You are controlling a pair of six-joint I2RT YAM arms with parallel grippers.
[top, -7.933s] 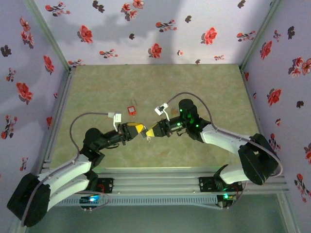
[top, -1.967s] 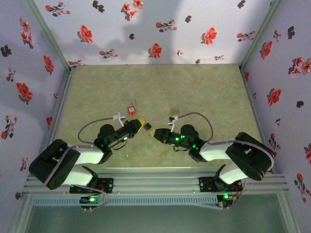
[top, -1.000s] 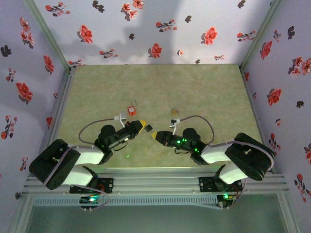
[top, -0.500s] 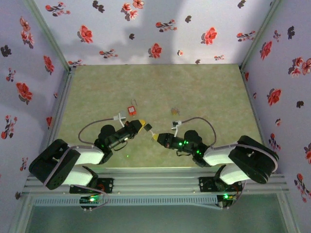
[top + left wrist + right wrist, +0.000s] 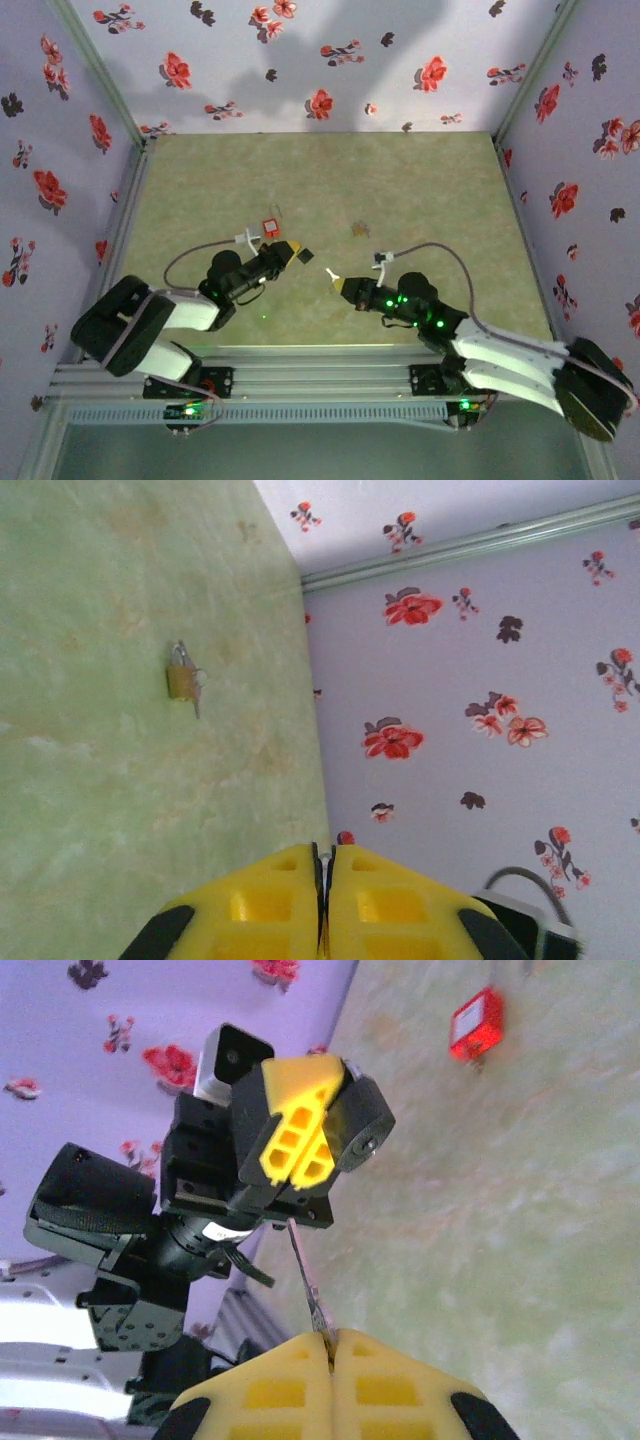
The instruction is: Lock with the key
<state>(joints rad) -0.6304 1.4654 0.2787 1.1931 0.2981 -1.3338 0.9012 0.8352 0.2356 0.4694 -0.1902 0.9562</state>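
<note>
Right gripper (image 5: 328, 1338) pinching key (image 5: 303, 1270), green tabletop (image 5: 400, 180) — floral walls (image 5: 300, 60)

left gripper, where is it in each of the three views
top external: left gripper left of centre, pointing right
left wrist: left gripper at bottom centre, shut
right wrist: left gripper above centre, seen head-on
shared landmark: green tabletop

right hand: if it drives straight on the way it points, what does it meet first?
Probably the left hand, shut, in line just beyond the key held by the right hand. Gap depth unclear. The red padlock lies off that line.
</note>
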